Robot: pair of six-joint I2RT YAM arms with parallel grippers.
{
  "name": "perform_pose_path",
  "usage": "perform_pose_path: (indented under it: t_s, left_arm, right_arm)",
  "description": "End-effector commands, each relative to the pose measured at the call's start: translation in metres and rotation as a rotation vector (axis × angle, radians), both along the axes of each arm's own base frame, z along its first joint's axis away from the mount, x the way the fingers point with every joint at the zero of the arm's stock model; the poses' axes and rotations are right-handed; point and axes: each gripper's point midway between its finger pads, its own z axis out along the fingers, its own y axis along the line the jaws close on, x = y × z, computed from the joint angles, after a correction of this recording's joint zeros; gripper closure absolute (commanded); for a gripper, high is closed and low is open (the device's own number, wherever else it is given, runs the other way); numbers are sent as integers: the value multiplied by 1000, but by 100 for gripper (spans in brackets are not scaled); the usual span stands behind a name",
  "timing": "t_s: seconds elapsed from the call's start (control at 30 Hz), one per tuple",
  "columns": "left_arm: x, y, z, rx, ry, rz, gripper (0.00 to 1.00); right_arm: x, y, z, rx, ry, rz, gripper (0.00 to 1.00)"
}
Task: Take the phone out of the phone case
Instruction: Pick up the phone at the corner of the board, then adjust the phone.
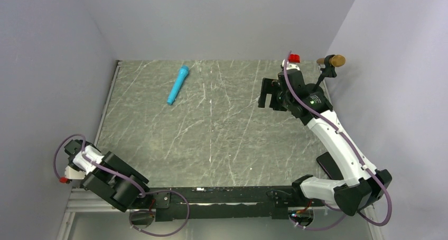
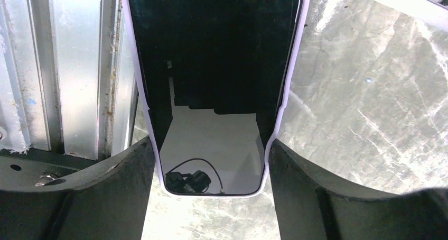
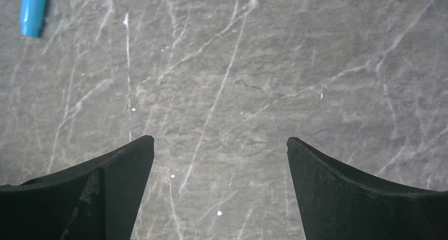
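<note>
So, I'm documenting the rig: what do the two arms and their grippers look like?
Both arms have black joints and white shells, clearest on the right arm, with purple cables looping alongside. The left arm looks mostly black. The right gripper and left gripper have black matte wedge fingers.

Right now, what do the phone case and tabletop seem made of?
The phone case: probably soft translucent plastic or silicone, a thin pale matte rim. The tabletop: grey stone or stone-print laminate, judging by white veins and slight sheen.
</note>
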Motion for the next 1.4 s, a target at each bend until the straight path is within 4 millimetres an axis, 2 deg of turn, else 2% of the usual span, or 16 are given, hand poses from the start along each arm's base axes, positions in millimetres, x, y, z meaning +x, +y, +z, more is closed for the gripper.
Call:
perform_pose_path:
  t_s: [0.0, 0.07, 0.2, 0.3, 0.37, 0.5, 0.57, 0.67, 0.77, 0.87, 1.07, 1.2, 1.37]
  left_arm:
    - [17, 6, -6, 33, -92, -44, 49]
    - [21, 6, -5, 46, -117, -75, 68]
    - [32, 3, -2, 59, -159, -129, 86]
    - [49, 0, 9, 81, -203, -212, 100]
    - [66, -6, 19, 102, -239, -286, 100]
    - [110, -35, 46, 137, -345, -487, 100]
    - [133, -54, 63, 144, -417, -603, 100]
    - [156, -89, 81, 130, -504, -762, 100]
    - [167, -126, 92, 94, -574, -904, 100]
    - [174, -172, 96, 35, -663, -1072, 100]
    - [174, -258, 103, -62, -816, -1382, 100]
    - [163, -300, 98, -54, -819, -1560, 100]
    - [147, -349, 96, -52, -883, -1692, 100]
  right_arm:
    - [-1, -7, 6, -31, 14, -31, 0]
    - [-4, -2, 5, -18, 18, 15, 0]
    - [-10, 7, 5, 20, -31, 91, 0]
    - [-11, 8, -1, 18, -25, 101, 0]
    - [-10, 11, -6, 16, -9, 119, 0]
    - [-12, 26, -19, 72, 11, 172, 0]
    - [-16, 41, -25, 137, 17, 227, 0]
    - [-20, 58, -45, 206, 73, 263, 0]
    - [-25, 77, -68, 240, 125, 289, 0]
    - [-33, 104, -85, 297, 131, 331, 0]
    - [-45, 152, -105, 446, 164, 401, 0]
    - [-44, 163, -109, 505, 177, 372, 0]
    - [-41, 163, -112, 585, 183, 279, 1]
